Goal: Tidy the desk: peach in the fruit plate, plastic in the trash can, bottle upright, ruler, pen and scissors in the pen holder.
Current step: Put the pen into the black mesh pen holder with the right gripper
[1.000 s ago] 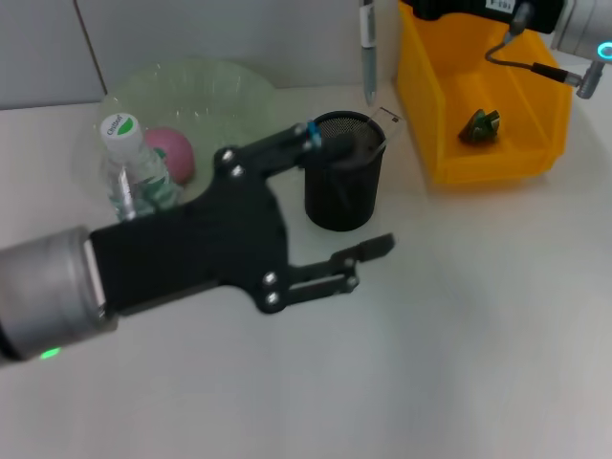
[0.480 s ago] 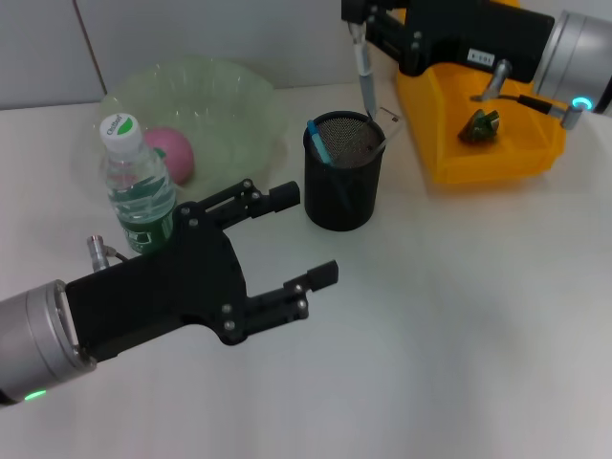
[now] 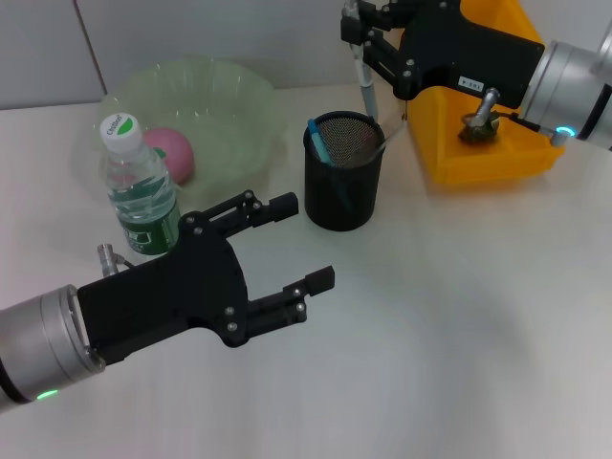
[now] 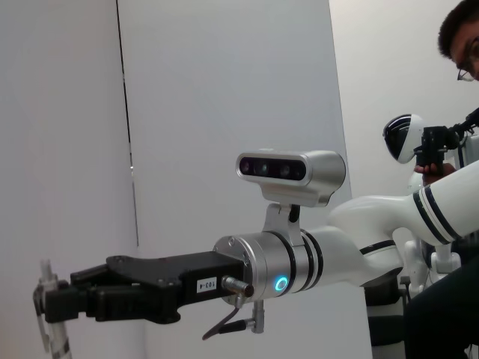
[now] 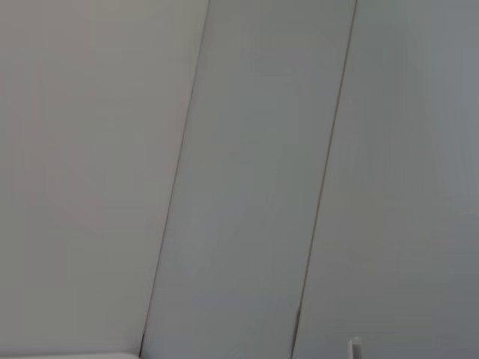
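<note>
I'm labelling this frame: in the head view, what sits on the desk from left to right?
Bottle → peach in the fruit plate → pen holder → yellow trash can.

Both arms are silver cylinders ending in matte black angular hands studded with small silver screws, the left gripper showing a green light at its wrist, the right gripper a cyan ring, a white label and a thin black cable.

Person at edge; white wall behind.
</note>
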You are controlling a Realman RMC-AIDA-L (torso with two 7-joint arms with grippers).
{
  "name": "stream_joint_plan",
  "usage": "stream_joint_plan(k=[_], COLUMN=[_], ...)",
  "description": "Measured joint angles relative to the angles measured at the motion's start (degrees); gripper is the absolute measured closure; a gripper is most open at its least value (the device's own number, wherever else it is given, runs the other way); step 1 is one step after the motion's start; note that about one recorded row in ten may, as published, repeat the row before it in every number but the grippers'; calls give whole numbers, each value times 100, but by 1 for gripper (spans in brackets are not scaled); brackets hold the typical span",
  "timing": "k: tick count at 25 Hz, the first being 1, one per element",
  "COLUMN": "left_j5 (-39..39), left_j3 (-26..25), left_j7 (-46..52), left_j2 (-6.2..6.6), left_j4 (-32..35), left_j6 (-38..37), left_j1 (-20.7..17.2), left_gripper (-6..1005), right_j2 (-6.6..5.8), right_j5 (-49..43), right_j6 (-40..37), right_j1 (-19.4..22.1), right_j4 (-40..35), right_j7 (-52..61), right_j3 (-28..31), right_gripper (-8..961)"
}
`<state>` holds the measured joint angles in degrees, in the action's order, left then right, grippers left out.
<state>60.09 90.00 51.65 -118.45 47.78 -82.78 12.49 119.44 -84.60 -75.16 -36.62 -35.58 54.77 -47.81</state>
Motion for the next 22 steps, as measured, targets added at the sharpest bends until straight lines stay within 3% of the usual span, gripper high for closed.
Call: stream_joint_plan(k=[22], left_j5=[39], left_j3=[-32], left_j7=[-285], left_j2=[31], left_j4=[-316], left_j6=[-93], left_j1=[17], left_gripper=[258], right_j2=[6], right_j5=[182], right_j6=[778], right_j1=[-524], right_j4=[946], right_j7=[-146], right_j3=[-364], right_gripper=[819])
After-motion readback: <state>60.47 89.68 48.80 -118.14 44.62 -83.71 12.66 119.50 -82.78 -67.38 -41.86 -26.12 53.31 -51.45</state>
